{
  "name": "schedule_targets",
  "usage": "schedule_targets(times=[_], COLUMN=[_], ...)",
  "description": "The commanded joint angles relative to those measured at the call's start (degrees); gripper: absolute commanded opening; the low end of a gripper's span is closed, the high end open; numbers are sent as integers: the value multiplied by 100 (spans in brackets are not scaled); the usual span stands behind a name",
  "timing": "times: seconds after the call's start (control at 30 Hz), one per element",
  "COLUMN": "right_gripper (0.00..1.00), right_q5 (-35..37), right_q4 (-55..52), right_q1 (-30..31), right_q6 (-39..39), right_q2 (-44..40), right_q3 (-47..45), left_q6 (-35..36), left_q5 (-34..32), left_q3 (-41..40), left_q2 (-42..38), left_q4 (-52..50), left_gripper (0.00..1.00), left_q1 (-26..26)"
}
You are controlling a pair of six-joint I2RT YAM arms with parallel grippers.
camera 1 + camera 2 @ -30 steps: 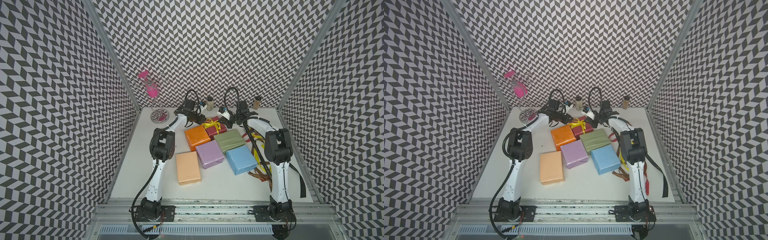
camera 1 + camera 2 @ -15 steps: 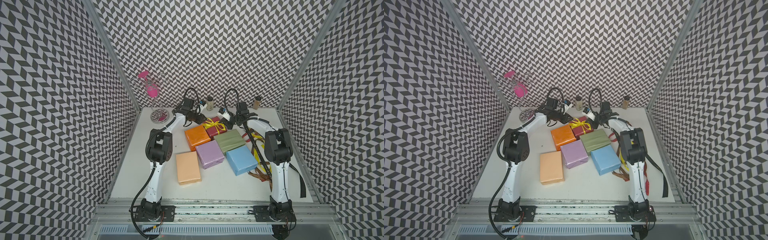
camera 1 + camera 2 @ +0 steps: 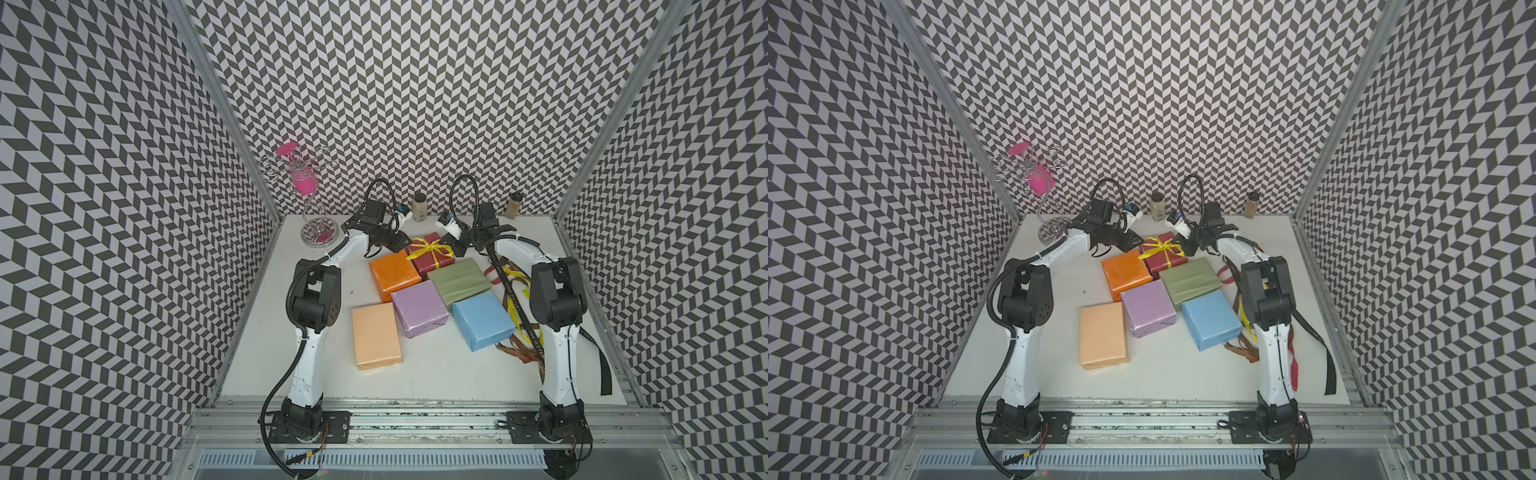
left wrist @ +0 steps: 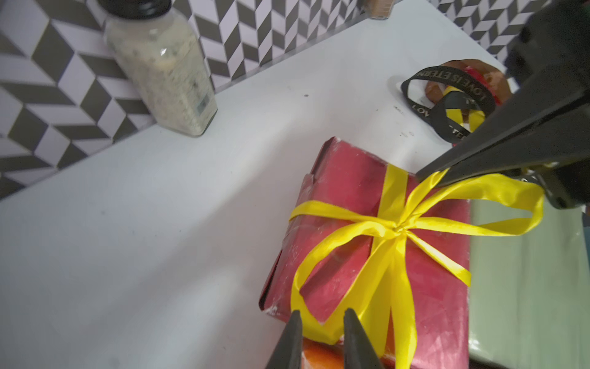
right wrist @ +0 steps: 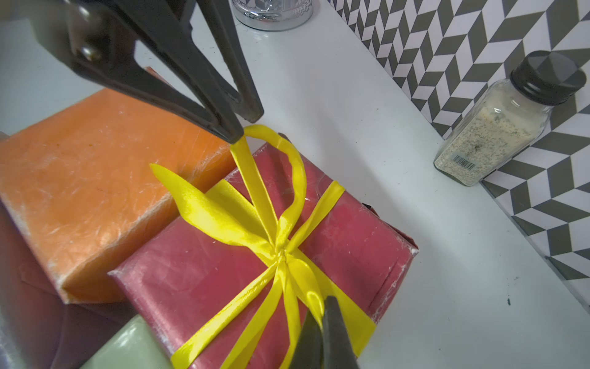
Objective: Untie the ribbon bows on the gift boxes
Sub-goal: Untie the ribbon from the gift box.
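Two robot arms reach to the far side of a white surface and meet over a dark red gift box. It is the only one of six boxes with a bow on it, a yellow ribbon bow.

The right pincer is pressed together on one strand of the bow, a little out from the knot, probably ready to pull it free. The left pincer is slightly spread at the opposite side. A bow loop lies loose in its gap, not pinched.

The orange box, sage green box, lilac box, light blue box and peach box lie bare, clustered nearer the arm bases. Loose ribbons, black with lettering, yellow and brown, are heaped beside the right arm, probably to keep them clear of the work.
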Motion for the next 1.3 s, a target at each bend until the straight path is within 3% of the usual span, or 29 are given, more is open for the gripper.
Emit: schedule_targets(times=[0.0, 0.2, 0.33, 0.47, 0.63, 0.83, 0.97, 1.07, 1.27], right_gripper=[0, 0, 0, 0, 0, 0, 0, 0, 0], right_q5=[37, 11, -16, -5, -20, -27, -22, -40, -63], right_q4=[243, 278, 337, 343, 315, 295, 287, 311, 306], right_q1=[4, 4, 4, 4, 4, 4, 4, 4, 4], right_q6=[105, 169, 239, 293, 304, 268, 267, 309, 399], right_q2=[-329, -330, -347, -369, -450, -609, -663, -664, -628], right_q3=[-68, -72, -71, -70, -118, -236, -298, -333, -299], left_q6=[-206, -228, 545, 1296, 954, 800, 831, 863, 1119], left_q5=[-308, 448, 723, 67, -956, -794, -1007, -771, -803], left_q3=[-108, -246, -517, -1024, -1039, -178, -86, -180, -639], left_q2=[-456, -559, -761, -1019, -795, -162, -60, -151, -343], left_q4=[480, 437, 210, 258, 642, 186, 218, 201, 408], left_gripper=[32, 47, 50, 48, 35, 32, 31, 32, 46], left_q1=[138, 435, 334, -107, -384, -436, -557, -606, -794])
